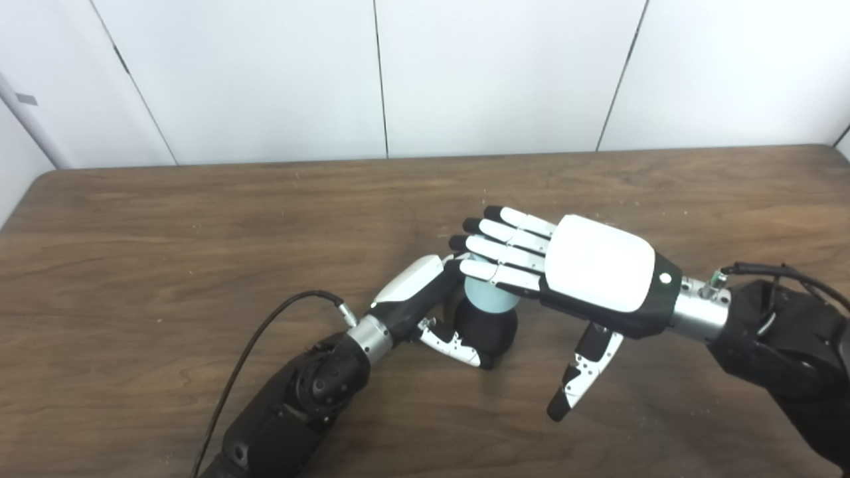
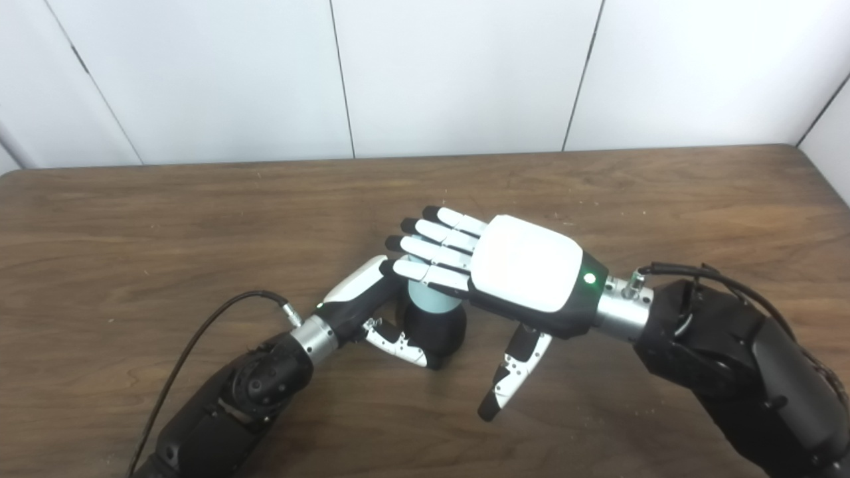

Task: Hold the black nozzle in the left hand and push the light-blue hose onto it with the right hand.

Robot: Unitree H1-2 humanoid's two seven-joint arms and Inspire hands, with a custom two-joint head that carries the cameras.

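Place: we read this as a lab or test room | Evidence: bare wood-grain table (image 1: pixel 199 219) | plain white panelled wall (image 1: pixel 265 73) with dark seams behind it

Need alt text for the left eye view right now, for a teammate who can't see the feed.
The left robot hand grips a black nozzle standing on the wooden table, with a light-blue hose piece on top of it. The right robot hand lies flat above, fingers extended over the hose, thumb hanging free.
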